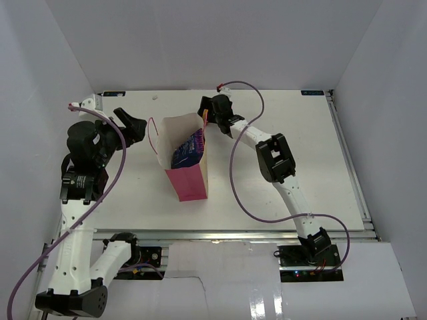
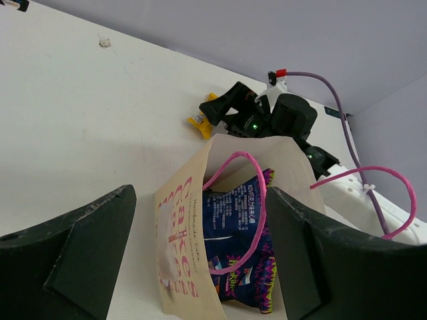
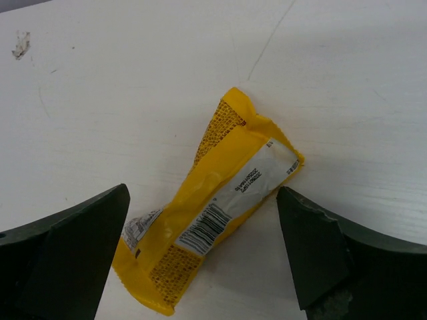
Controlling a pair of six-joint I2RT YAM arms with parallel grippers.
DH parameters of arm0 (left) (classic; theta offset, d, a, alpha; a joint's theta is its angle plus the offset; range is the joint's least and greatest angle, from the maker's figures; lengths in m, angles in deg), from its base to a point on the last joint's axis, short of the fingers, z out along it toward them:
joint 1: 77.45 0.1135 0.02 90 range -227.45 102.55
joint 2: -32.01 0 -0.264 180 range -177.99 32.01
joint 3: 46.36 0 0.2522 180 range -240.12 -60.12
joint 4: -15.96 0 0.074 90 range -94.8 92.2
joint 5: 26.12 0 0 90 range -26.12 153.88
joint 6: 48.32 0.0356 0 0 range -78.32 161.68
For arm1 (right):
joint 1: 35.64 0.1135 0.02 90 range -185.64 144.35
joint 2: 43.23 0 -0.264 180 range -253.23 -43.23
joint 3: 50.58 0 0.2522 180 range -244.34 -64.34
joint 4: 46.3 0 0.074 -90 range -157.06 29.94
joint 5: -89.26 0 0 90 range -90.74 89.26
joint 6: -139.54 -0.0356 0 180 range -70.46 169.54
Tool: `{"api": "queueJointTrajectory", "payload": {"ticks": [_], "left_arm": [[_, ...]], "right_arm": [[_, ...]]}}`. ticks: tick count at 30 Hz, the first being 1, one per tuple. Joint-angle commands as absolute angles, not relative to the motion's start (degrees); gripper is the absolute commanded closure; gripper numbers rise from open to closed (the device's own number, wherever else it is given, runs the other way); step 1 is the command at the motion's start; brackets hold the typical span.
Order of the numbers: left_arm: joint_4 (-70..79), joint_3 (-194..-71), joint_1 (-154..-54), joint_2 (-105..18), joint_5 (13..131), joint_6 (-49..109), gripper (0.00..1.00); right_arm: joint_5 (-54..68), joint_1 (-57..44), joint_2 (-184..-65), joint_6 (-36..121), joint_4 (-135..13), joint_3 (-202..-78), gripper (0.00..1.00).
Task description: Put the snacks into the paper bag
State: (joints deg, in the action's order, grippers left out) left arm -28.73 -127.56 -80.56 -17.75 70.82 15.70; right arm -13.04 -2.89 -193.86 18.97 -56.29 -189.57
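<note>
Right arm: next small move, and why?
Probably lower the right claw and close it on the yellow bar. The bar lies flat on the table between the open fingers, not yet gripped. The chip bag already sits in the paper bag, so this bar looks like the next to go in.

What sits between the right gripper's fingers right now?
A yellow wrapped bar, lying flat on the white table; the open fingers flank it, not yet closed. The right wrist view shows it.
</note>
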Motion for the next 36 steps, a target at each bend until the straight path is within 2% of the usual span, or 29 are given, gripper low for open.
{"api": "queueJointTrajectory", "payload": {"ticks": [1,7,12,16,18,19,21,22,24,25,30,36], "left_arm": [[-27.5,-128.6,-80.6,-16.1,70.0,16.2,0.11],[-27.6,-128.1,-80.6,-15.0,69.4,15.8,0.11],[-26.7,-127.0,-80.6,-13.5,69.7,15.0,0.11],[-26.2,-125.1,-80.6,-10.8,70.3,13.7,0.11],[-25.5,-123.9,-80.6,-8.8,70.6,13.2,0.11],[-25.1,-122.9,-80.6,-8.3,71.1,12.8,0.11],[-24.5,-121.9,-80.6,-6.9,71.6,12.5,0.11],[-24.3,-121.4,-80.6,-6.5,72.0,12.2,0.11],[-23.6,-120.0,-80.6,-5.3,73.0,12.1,0.11],[-23.5,-119.5,-80.6,-4.7,73.4,12.0,0.11],[-23.6,-115.9,-80.6,-0.5,73.2,12.0,0.11],[-24.2,-112.5,-80.6,3.7,72.9,10.7,0.11]], "right_arm": [[-14.4,-2.0,-195.0,20.2,-51.4,-190.9,0.07],[-13.8,-1.9,-193.0,21.4,-53.8,-186.7,0.31],[-11.6,-3.7,-186.9,21.9,-56.1,-177.2,0.59],[-4.9,-7.2,-180.5,23.3,-56.0,-169.5,0.80],[-1.1,-9.5,-176.1,27.1,-55.7,-166.8,0.82],[8.2,-11.2,-174.3,29.2,-52.1,-162.6,0.78],[18.2,-13.1,-169.5,37.2,-50.8,-159.5,0.77],[25.7,-15.0,-168.1,39.7,-50.7,-158.3,0.82],[30.8,-16.8,-163.7,45.7,-51.8,-156.0,0.92],[34.1,-18.3,-162.3,47.8,-52.5,-155.7,0.92],[43.3,-20.1,-150.5,58.0,-58.5,-158.3,0.92],[44.1,-11.7,-142.1,64.2,-68.7,-171.2,0.92]]}}
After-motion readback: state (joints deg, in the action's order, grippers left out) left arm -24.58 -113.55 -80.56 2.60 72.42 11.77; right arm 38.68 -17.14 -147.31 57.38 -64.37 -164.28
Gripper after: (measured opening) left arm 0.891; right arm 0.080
